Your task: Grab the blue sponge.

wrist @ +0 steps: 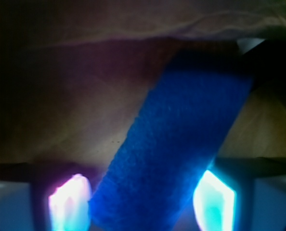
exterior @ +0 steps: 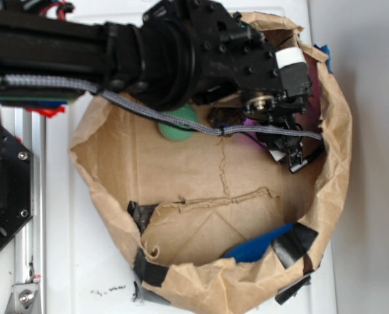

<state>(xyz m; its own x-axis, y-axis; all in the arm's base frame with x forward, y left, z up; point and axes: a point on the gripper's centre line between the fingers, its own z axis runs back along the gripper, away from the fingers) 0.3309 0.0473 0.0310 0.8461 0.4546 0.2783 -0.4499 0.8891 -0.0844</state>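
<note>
The blue sponge (exterior: pixel 255 249) lies at the far right of the brown paper bag's floor, hidden under my gripper in the exterior view. My gripper (exterior: pixel 293 159) hangs at the bag's far right, right over the sponge. In the wrist view the blue sponge (wrist: pixel 181 144) runs diagonally from upper right to lower left. Its lower end shows between the two glowing fingertips of my gripper (wrist: pixel 143 202). The jaws stand wide apart and open, with the left pad (wrist: pixel 68 202) at the sponge's edge and a small gap at the right pad (wrist: pixel 215 202).
A green ball (exterior: pixel 178 127) sits at the bag's far side, half under my arm (exterior: pixel 148 55). Black tape patches (exterior: pixel 293 241) hold the bag's rim beside another blue thing. The crumpled bag walls ring the floor on all sides. A metal rail (exterior: pixel 31 196) runs along the left.
</note>
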